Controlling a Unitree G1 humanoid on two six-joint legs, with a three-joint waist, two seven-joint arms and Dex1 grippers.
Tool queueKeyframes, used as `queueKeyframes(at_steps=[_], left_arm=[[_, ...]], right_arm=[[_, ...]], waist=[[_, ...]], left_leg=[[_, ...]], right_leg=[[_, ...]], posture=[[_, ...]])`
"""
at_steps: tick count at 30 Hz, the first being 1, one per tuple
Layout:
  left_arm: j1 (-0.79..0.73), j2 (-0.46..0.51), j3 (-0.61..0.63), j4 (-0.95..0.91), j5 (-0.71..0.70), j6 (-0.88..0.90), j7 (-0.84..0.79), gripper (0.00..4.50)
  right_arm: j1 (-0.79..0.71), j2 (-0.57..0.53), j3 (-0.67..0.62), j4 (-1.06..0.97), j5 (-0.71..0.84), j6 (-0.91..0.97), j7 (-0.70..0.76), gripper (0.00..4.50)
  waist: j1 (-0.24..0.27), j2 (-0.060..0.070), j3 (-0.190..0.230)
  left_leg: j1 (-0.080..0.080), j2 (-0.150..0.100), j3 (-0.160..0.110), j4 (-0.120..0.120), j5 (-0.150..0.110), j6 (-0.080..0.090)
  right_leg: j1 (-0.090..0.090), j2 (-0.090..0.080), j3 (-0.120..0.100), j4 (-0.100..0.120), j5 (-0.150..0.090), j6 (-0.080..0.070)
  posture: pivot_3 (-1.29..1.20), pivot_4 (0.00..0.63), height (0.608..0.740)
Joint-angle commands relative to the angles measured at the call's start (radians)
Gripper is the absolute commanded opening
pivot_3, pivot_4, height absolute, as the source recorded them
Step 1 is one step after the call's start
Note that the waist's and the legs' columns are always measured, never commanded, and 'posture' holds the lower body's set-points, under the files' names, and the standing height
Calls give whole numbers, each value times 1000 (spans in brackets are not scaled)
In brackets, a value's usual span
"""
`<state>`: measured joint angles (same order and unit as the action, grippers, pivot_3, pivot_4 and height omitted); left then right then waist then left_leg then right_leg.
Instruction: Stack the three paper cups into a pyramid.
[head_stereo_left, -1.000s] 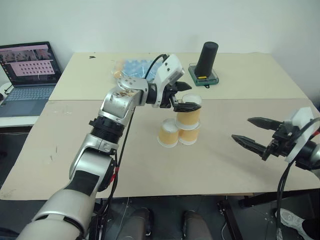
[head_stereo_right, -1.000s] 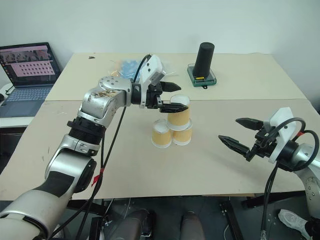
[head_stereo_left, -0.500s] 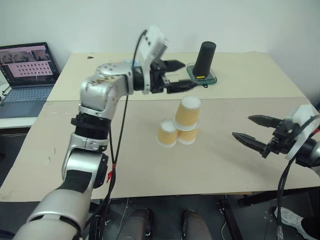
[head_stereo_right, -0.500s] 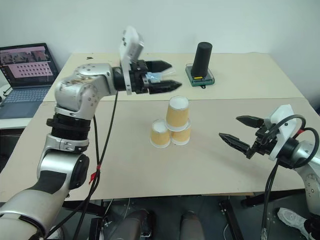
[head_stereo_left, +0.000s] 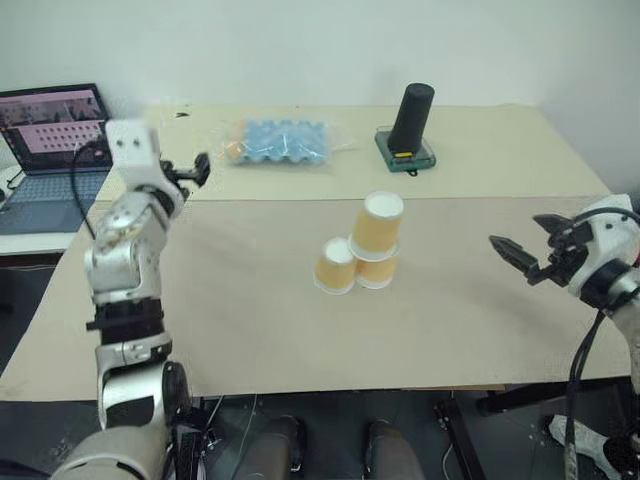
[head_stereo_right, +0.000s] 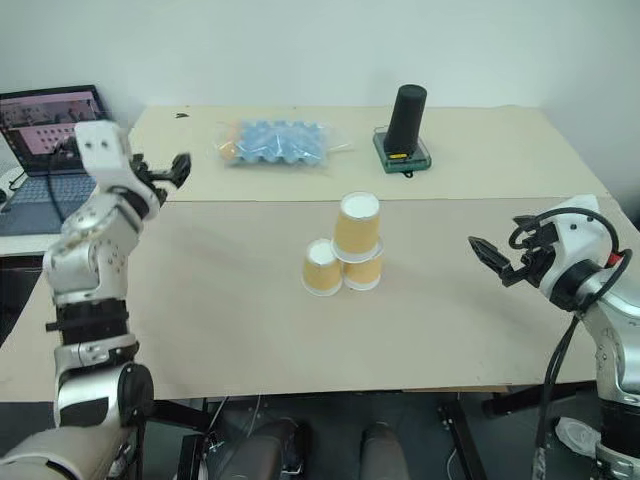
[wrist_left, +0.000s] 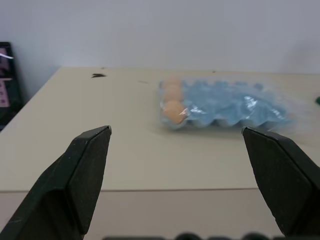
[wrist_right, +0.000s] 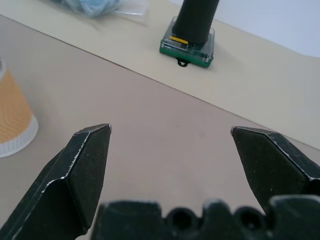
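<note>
The three paper cups stand as a pyramid mid-table: two on the brown board, the left one and the right one, with the third on top of both. All are tan-orange with white ends. My left gripper hangs open and empty far to the left of the stack, near the table's left edge, pointing at the egg carton. Open and empty too, my right gripper hovers well to the right of the cups. One lower cup appears in the right wrist view, beyond one finger.
A blue egg carton lies at the back of the table. A tall black cylinder stands on a green base at the back right. A laptop sits on a side table to the left.
My left gripper let go of the top cup, rose and swung far to the left; the cup stays on the two below. My right gripper shifted slightly right and turned.
</note>
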<state>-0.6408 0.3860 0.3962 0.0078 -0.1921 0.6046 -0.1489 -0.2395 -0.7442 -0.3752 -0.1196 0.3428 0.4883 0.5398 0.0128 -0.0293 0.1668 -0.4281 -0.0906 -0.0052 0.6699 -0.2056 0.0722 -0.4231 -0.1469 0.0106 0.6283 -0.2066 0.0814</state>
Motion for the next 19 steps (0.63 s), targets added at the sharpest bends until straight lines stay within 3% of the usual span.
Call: queueKeyframes(at_steps=[1, 8, 19], left_arm=[[144, -28, 79, -118, 10, -90, 76, 4470], [292, -108, 117, -136, -18, -177, 144, 4470], [344, -138, 126, -104, -59, -273, 149, 4470]], right_arm=[[-21, 80, 25, 88, -104, -50, -170, 4500], [-82, 220, 10, 249, -138, -179, -291, 4500], [-87, 243, 31, 325, -145, -262, -291, 4500]], waist=[[-1, 0, 0], [6, 0, 0], [-3, 0, 0]], left_leg=[[0, 0, 0, -1, -1, 1], [1, 0, 0, 0, -1, 1], [5, 0, 0, 0, -1, 1]], right_leg=[[0, 0, 0, -1, 0, 0], [-1, 1, -2, 1, 2, -2], [1, 2, -1, 1, 2, -2]], posture=[[0, 150, 726], [0, 150, 726], [0, 150, 726]])
